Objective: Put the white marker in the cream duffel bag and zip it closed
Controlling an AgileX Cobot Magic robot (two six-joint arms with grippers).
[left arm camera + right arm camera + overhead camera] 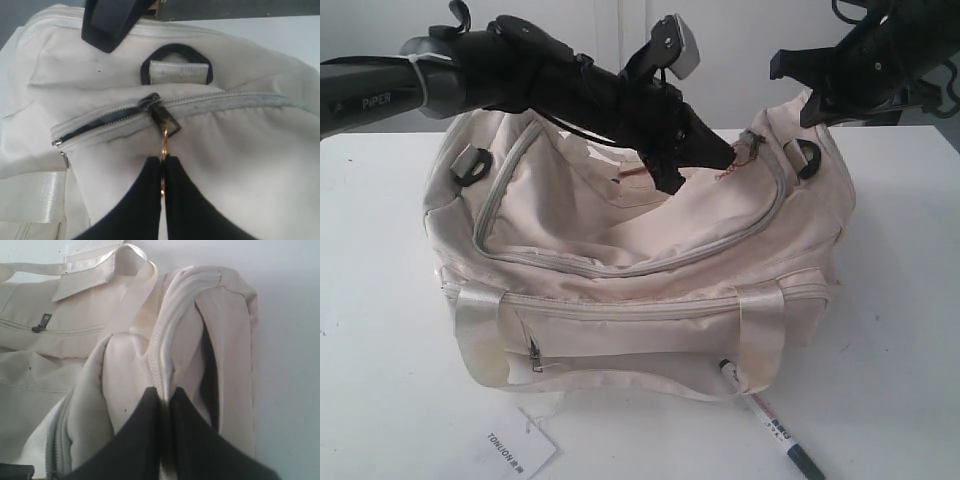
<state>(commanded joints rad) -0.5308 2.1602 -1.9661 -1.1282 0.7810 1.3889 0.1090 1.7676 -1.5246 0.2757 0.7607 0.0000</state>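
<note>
- The bag (650, 300) sat slumped on the table (380, 400). Its long curved top zip looked shut along most of its run; only a short gap beside the slider showed dark lining, and nothing inside could be seen
- The right gripper (162, 397) was pressed together on a fold of the bag's end by the zip, propping it up
- The left gripper (162, 167) pinched the gold pull (164, 142) hanging off the slider (150, 101)
- The marker (772, 422) lay on the table just in front of the bag, on the right arm's side and outside it, so the zip probably had to be run open first
- To do that well: draw the pull along the zip's curve rather than upward, with the right gripper keeping the end taut, so the soft fabric would not bunch and the thin ring would not slip free
</note>
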